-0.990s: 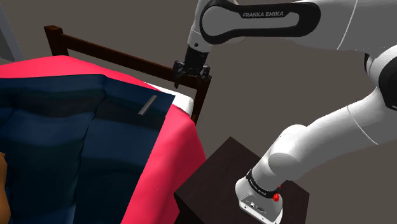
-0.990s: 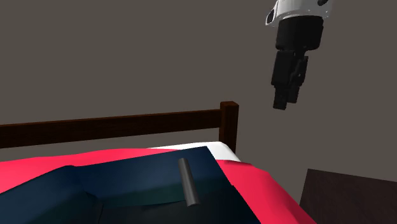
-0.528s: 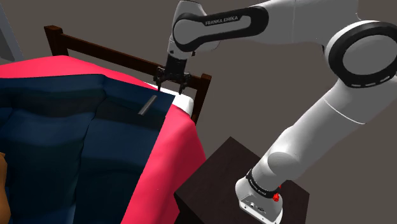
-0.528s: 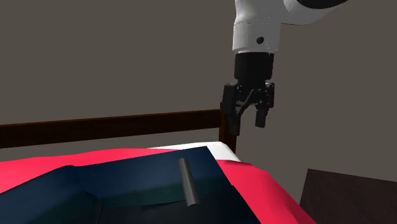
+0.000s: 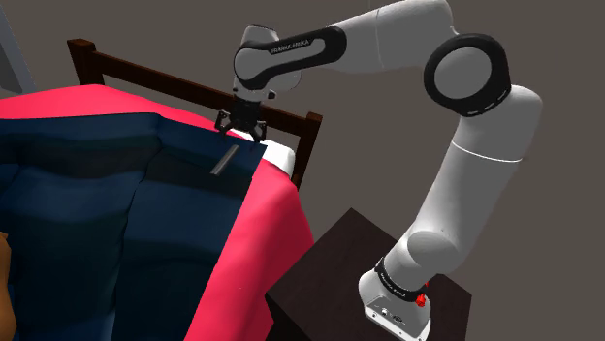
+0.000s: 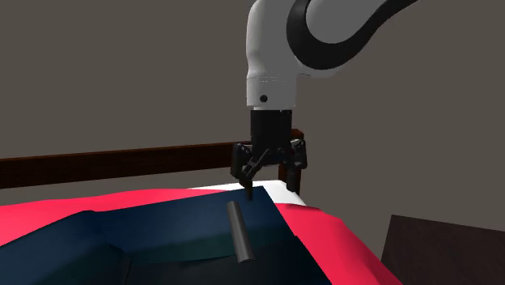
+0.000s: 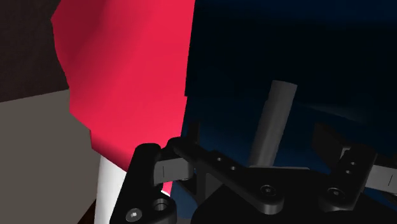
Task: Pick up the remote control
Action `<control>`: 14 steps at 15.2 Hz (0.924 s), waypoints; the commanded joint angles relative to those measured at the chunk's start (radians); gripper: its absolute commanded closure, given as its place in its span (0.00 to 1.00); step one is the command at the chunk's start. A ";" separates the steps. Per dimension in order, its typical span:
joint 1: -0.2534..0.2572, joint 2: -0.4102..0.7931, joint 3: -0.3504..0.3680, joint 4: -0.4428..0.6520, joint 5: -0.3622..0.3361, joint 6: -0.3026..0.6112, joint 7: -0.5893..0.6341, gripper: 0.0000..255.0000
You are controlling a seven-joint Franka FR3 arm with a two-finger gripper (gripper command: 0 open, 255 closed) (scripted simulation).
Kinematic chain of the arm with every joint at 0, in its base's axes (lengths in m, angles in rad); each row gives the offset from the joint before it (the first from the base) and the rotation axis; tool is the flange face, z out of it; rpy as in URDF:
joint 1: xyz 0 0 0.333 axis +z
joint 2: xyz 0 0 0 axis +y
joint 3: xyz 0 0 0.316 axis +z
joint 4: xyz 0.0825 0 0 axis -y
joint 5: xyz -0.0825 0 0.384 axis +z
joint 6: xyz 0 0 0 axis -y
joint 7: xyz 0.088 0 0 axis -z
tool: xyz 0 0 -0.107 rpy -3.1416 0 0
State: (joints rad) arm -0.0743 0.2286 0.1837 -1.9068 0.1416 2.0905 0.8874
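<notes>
Two black fingers (image 6: 291,172) of the robot's gripper (image 6: 271,188) stand spread apart and hold nothing, hovering just above the corner of a bed. The remote control (image 6: 237,231), a slim grey bar, lies flat on a navy blanket (image 5: 126,194) close to that blanket's edge, where a red bedspread (image 5: 262,223) falls away toward the dark stand (image 5: 330,262). A dark wooden bed rail (image 5: 175,85) runs close behind the gripper. In the second exterior view the gripper hangs over the end of the remote control nearest the rail, not over its middle. In the wrist view the grey bar runs up between the two fingers at a slight tilt, so the fingers already sit on either side of its narrow width. A good grasp probably calls for sliding a little along the bar toward its middle, so that it does not tip when lifted. A small turn of the wrist to match the tilt would help too. The descent should be straight, with the fingers kept wide until they flank the long sides. The bedding looks soft, so the fingertips may need to press in slightly before closing.
</notes>
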 commanded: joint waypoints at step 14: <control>0.010 0.358 -0.037 0.248 0.024 0.077 0.145 0.00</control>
State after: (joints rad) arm -0.0655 0.5724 0.1467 -1.6626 0.1664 2.1563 1.0340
